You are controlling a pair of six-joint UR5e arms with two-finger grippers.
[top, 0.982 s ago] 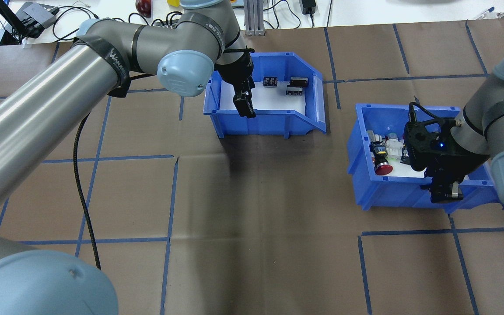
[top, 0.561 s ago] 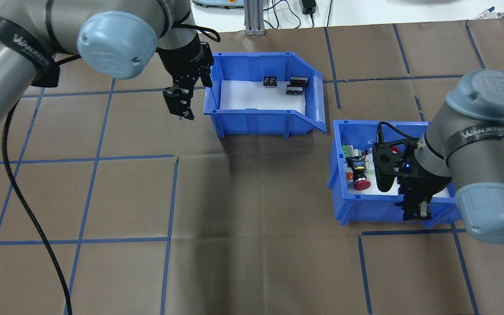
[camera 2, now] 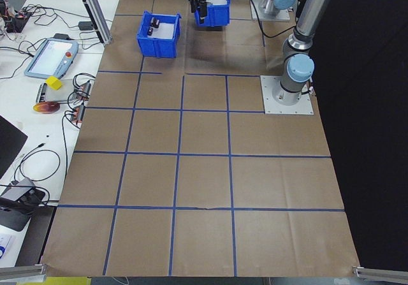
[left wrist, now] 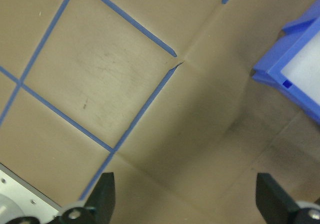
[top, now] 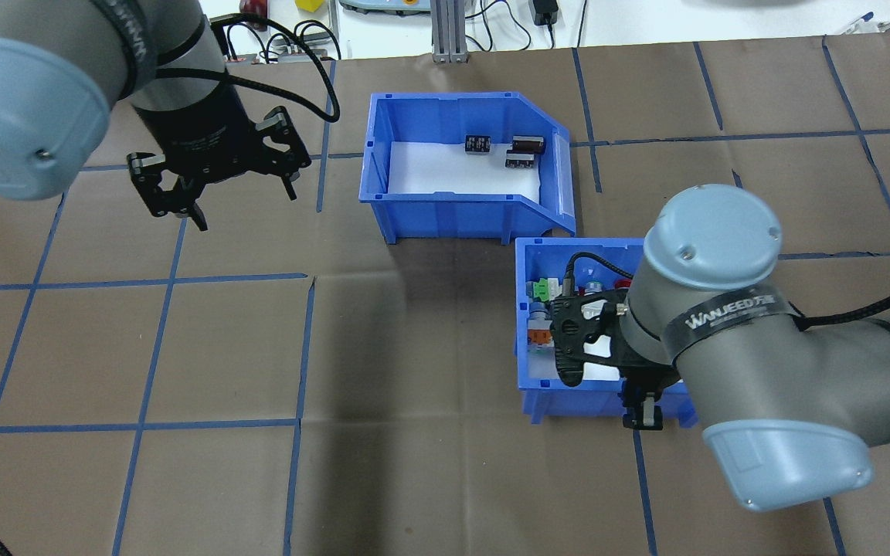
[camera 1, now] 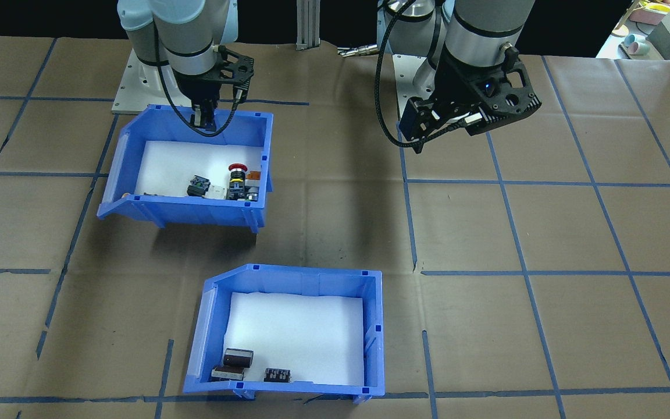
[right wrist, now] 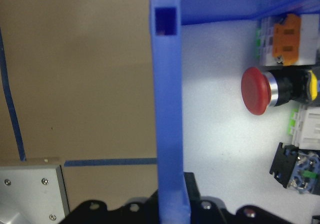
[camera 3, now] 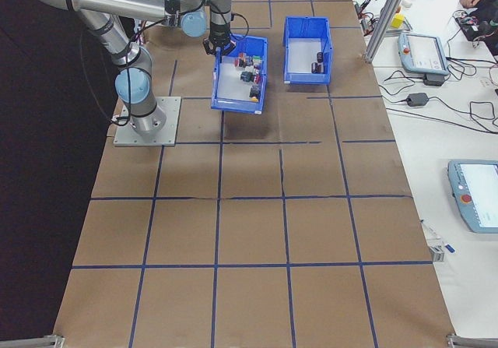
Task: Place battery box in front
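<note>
The battery box stands on the brown paper that covers the table, on the far side from the robot's base. It is a blue bin with a white liner, and its sloped-cut side faces the robot's right. Three small dark parts lie close together in it, at the far wall near that sloped side: a dark cylinder and two dark blocks, one of them a little apart from the other two. No gripper touches this box.

The left gripper hangs over the bare paper, well apart from the battery box on its left side. Its jaws are spread wide and hold nothing (in the left wrist view the two fingertips stand at the two lower corners, with only paper and blue tape lines between them).

The second blue bin, the one with push-buttons, is nearer to the robot, and its far left corner is just beside the near right corner of the battery box. The right gripper is closed on the near wall of this bin; in the right wrist view the blue wall goes straight down between the jaws. Inside lie a red mushroom button and some other small switch parts. Whether this bin rests on the paper or is lifted a little, I cannot tell.
</note>
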